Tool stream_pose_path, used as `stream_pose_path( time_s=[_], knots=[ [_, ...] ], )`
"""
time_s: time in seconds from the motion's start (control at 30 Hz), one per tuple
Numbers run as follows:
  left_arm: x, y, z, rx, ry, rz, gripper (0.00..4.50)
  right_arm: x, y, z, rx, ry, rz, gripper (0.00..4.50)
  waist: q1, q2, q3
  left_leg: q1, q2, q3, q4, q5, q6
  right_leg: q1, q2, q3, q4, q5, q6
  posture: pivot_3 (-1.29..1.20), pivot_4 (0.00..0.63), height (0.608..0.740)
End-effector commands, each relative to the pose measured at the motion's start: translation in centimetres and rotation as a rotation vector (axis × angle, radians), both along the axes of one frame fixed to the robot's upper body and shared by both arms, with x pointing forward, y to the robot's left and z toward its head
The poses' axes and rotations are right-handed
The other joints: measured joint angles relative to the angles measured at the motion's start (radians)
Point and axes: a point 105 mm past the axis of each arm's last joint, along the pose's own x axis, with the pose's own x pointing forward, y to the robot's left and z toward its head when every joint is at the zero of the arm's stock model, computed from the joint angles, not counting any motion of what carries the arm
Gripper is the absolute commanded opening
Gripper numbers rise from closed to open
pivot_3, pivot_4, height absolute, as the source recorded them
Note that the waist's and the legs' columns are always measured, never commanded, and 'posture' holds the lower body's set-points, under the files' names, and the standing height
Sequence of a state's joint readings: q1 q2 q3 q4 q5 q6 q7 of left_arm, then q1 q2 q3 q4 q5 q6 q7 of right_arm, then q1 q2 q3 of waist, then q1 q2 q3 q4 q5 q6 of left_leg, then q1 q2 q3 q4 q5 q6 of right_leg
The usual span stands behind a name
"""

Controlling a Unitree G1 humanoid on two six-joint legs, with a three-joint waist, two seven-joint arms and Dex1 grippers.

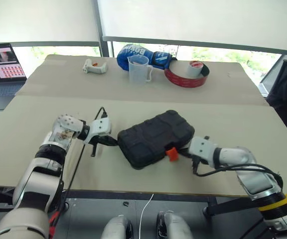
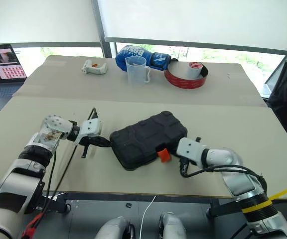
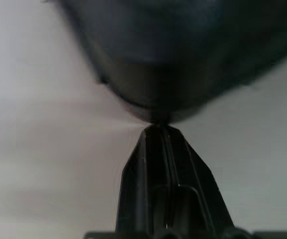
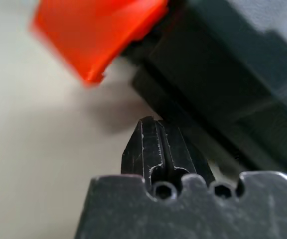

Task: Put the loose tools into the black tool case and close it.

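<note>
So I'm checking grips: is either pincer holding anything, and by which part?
Nothing held. Both pincers, left and right, are shut against the closed case.

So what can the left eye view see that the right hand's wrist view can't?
The left eye view takes in the whole table: the closed black tool case from above, the left hand shut at one end of it, the blue boxing glove, a clear measuring jug, the large red tape roll and a laptop. The right wrist view gives a close look under the case's edge, with the right hand shut, its tip next to the case. Both show the case and its orange latch.
</note>
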State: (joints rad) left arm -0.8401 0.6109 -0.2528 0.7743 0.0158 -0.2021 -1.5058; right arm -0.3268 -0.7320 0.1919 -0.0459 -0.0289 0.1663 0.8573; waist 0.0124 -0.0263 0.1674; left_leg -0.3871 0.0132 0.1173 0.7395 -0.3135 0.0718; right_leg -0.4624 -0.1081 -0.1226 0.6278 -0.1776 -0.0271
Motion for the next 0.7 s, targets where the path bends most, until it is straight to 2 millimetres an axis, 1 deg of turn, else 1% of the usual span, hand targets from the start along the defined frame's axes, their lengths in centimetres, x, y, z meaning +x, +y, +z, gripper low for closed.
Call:
stream_pose_path(
  time_s=[0.03, 0.1, 0.17, 0.23, 0.3, 0.33, 0.4, 0.43, 0.5, 0.6, 0.67, 0.7],
  knots=[
    [-0.4, -0.3, 2.5, -0.061, -0.021, -0.007, 0.06, 0.0, -0.6, 1.4, 0.014, -0.066, 0.022, 0.00, -0.001, 0.000, 0.000, -0.001, 0.000, 0.000, 0.000, 0.000, 0.000, 0.000, 0.000, 0.000, 0.001, 0.001, -0.001, 0.00, 0.150, 0.714],
    [0.0, 0.1, 4.2, -0.103, -0.040, 0.035, 0.06, -0.7, -0.8, 1.6, 0.032, -0.039, 0.038, 0.00, 0.000, 0.000, 0.000, -0.002, 0.000, 0.000, 0.000, 0.000, 0.000, -0.001, 0.002, -0.001, 0.001, 0.002, -0.003, 0.00, 0.150, 0.714],
    [0.3, 0.6, 6.4, -0.139, -0.044, 0.070, 0.06, -1.7, -1.0, 2.0, 0.053, -0.008, 0.058, 0.00, 0.000, 0.000, 0.000, -0.003, 0.000, -0.001, 0.000, 0.000, 0.000, -0.001, 0.004, -0.001, 0.001, 0.001, -0.001, 0.00, 0.150, 0.714],
    [-0.1, 0.9, 8.3, -0.161, -0.002, 0.069, 0.06, -2.8, -1.2, 2.4, 0.074, 0.020, 0.074, 0.00, 0.000, 0.000, 0.001, -0.003, 0.000, -0.001, 0.001, 0.000, 0.000, -0.001, 0.004, -0.001, 0.001, 0.000, 0.000, 0.00, 0.150, 0.714],
    [-1.0, 0.9, 9.5, -0.169, 0.036, 0.047, 0.06, -3.6, -1.2, 2.9, 0.090, 0.042, 0.085, 0.00, -0.001, 0.000, 0.001, -0.003, 0.000, -0.001, 0.002, 0.000, 0.001, 0.000, 0.005, -0.001, 0.001, 0.000, 0.001, 0.00, 0.150, 0.714],
    [-1.4, 0.2, 10.3, -0.191, 0.044, 0.025, 0.06, -4.1, -1.0, 3.1, 0.100, 0.053, 0.094, 0.00, -0.001, 0.000, 0.001, -0.002, 0.000, -0.001, 0.002, -0.001, 0.002, 0.001, 0.005, -0.001, 0.001, -0.001, 0.001, 0.00, 0.150, 0.714],
    [-1.5, -2.0, 11.2, -0.238, 0.029, -0.025, 0.06, -5.0, -0.3, 3.6, 0.142, 0.073, 0.111, 0.00, 0.000, 0.001, 0.000, 0.000, 0.000, -0.001, 0.002, -0.001, 0.003, 0.002, 0.003, 0.001, 0.001, -0.001, 0.002, 0.00, 0.150, 0.714],
    [-1.5, -2.9, 11.2, -0.248, 0.021, -0.036, 0.06, -5.2, 0.0, 3.7, 0.161, 0.080, 0.112, 0.00, 0.003, 0.001, 0.000, 0.001, 0.000, -0.002, 0.002, -0.001, 0.003, 0.003, 0.002, 0.001, 0.001, -0.001, 0.003, 0.00, 0.150, 0.714],
    [-0.4, -5.5, 10.0, -0.273, -0.010, -0.031, 0.06, -5.0, 0.8, 3.9, 0.206, 0.079, 0.105, 0.00, 0.007, 0.001, 0.000, 0.000, 0.000, -0.003, 0.004, -0.001, 0.003, 0.004, 0.002, 0.000, 0.001, -0.001, 0.003, 0.00, 0.150, 0.714],
    [1.0, -8.7, 8.3, -0.317, -0.033, 0.008, 0.06, -4.6, 1.7, 4.1, 0.242, 0.072, 0.093, 0.00, 0.010, 0.001, 0.001, -0.001, 0.000, -0.003, 0.007, -0.002, 0.004, 0.005, 0.002, 0.000, 0.001, -0.001, 0.004, 0.00, 0.150, 0.714],
    [1.6, -9.8, 7.0, -0.319, -0.033, 0.036, 0.06, -4.4, 2.1, 4.1, 0.257, 0.068, 0.087, 0.00, 0.008, 0.000, 0.001, -0.002, -0.001, -0.002, 0.008, -0.002, 0.005, 0.004, 0.004, 0.001, 0.001, 0.000, 0.004, 0.00, 0.150, 0.714],
    [1.6, -10.0, 6.1, -0.293, -0.035, 0.035, 0.06, -4.3, 2.3, 4.2, 0.263, 0.068, 0.088, 0.00, 0.004, 0.000, 0.001, -0.002, -0.001, -0.002, 0.008, -0.002, 0.005, 0.004, 0.004, 0.001, 0.001, 0.000, 0.004, 0.00, 0.150, 0.714]
  ],
)
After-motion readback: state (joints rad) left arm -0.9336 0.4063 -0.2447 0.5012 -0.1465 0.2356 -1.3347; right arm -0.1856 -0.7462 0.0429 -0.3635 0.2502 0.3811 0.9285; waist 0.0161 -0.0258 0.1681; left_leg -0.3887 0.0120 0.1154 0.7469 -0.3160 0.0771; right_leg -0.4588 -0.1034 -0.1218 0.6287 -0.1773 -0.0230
